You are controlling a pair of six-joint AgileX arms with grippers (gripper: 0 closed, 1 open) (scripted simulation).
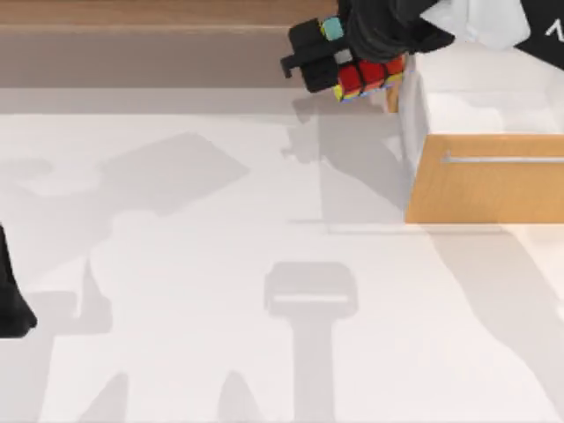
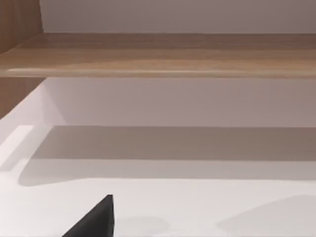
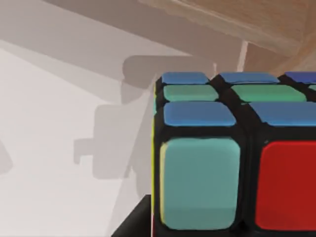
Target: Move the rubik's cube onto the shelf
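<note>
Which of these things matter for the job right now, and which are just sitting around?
In the job:
- cube, held off the table
- right claw, shut on the cube
- shelf, along the table's far edge

Just there:
- drawer, at the table's right
- left arm, parked at the table's left edge

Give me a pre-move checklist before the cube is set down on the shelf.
1. Right pincer shut on the rubik's cube: ok.
2. Cube lifted off the table: ok.
3. Cube over the shelf board: not ok, it hangs at the front edge, by the recess.
4. Cube apart from the drawer: ok, though close.
5. Cube high enough to pass the board's edge: cannot tell.
6. Left arm parked at the table's left edge: ok.
</note>
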